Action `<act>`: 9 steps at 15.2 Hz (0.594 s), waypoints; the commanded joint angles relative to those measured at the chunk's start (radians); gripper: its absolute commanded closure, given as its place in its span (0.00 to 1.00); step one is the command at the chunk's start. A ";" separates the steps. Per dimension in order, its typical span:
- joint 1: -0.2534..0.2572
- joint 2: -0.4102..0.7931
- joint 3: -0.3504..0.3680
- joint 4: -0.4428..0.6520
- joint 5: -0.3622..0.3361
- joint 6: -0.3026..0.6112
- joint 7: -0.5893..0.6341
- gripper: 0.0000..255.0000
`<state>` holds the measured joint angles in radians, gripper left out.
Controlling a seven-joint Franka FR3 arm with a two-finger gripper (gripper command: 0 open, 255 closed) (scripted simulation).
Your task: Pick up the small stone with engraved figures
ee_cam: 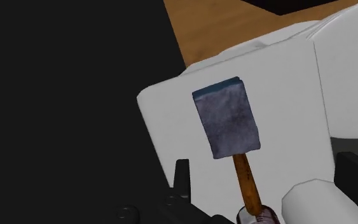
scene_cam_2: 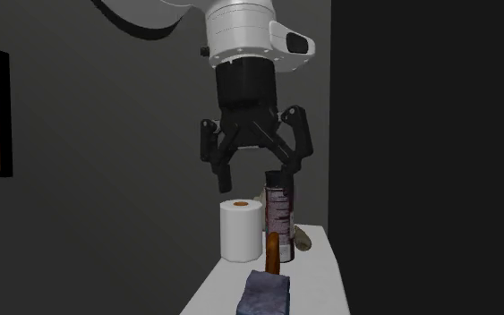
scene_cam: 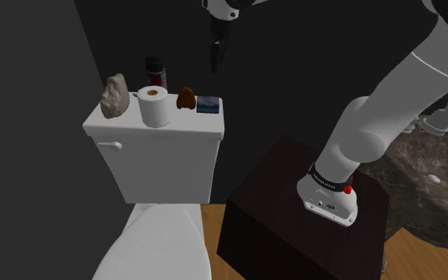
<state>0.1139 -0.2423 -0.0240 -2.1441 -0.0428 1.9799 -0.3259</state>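
- We see the stone [scene_cam: 114, 97], a pale, lumpy piece, standing at the shoulder view's left end of the white toilet tank lid [scene_cam: 192, 120]. We cannot make out any engraving on it.
- Just beside it, without touching, stands a white paper roll [scene_cam: 155, 106].
- Further toward the shoulder view's right come a thin brown slab [scene_cam: 185, 98] on edge and a flat blue-grey block [scene_cam: 208, 104].
- A dark can [scene_cam: 155, 73] stands behind the roll.
- The tool [scene_cam_2: 254, 179] hangs in the air above the lid, released: its fingers [scene_cam_2: 224, 179] stand well apart with nothing between them.
- In the second exterior view we find it over the roll and the can, with the stone [scene_cam_2: 303, 238] peeking out beyond the can.
- From the wrist we look down on the block [ee_cam: 227, 118] and the slab's narrow edge [ee_cam: 246, 180].
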 commanded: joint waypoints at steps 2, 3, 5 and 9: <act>0.015 0.116 -0.002 0.060 0.025 0.034 -0.063 0.00; 0.019 0.153 -0.001 0.080 0.033 0.043 -0.083 0.00; 0.026 0.227 0.002 0.123 0.050 0.057 -0.123 0.00; 0.037 0.365 0.016 0.213 0.077 0.073 -0.195 0.00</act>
<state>0.1486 0.0887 -0.0116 -1.9561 0.0278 2.0517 -0.5021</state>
